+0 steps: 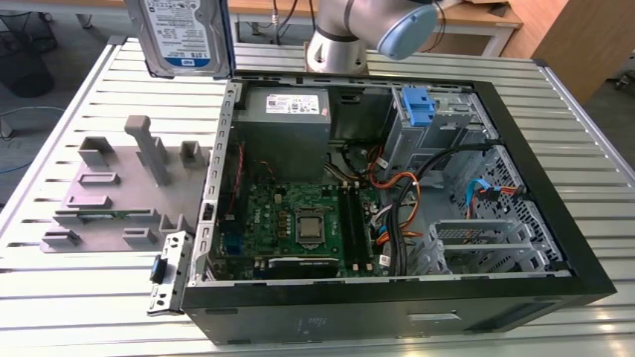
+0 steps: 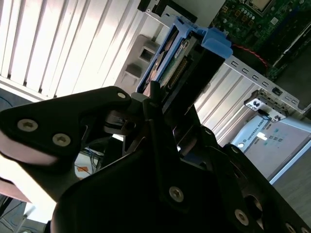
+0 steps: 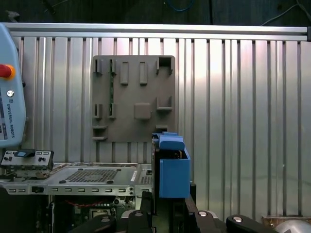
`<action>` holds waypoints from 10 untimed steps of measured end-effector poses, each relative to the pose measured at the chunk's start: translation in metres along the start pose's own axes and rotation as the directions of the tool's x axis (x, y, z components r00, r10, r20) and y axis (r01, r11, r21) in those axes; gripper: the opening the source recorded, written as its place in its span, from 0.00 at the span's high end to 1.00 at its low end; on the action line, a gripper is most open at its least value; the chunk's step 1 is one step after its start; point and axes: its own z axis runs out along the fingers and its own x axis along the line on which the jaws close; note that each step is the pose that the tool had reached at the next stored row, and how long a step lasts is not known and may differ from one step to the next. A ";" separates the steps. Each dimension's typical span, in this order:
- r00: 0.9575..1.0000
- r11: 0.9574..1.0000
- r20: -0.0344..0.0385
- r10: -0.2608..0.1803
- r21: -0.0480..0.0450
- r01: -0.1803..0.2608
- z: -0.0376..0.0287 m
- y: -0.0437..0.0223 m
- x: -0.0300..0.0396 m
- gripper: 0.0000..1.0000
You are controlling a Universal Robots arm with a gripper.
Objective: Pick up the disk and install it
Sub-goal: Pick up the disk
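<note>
The black pincer (image 2: 154, 104) gripped the disk (image 1: 184, 37), a flat silver metal hard drive in a blue plastic frame, upright above the ribbed metal tabletop (image 1: 94, 85), beside the open black computer case (image 1: 347, 320).

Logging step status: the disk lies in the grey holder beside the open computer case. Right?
Not quite. The disk is not in the grey holder; the gripper holds it up off the table, as the exterior view and the second wrist view show. The holder does lie beside the open computer case.
</note>
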 end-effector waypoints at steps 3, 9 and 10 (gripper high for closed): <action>1.000 1.000 0.000 0.000 -0.001 0.000 0.0000 -0.0086 0.0023 0.65; 1.000 1.000 0.000 0.000 -0.003 0.000 -0.0002 -0.0301 0.0059 0.65; 1.000 1.000 0.000 0.000 -0.003 0.000 -0.0002 -0.0341 0.0064 0.65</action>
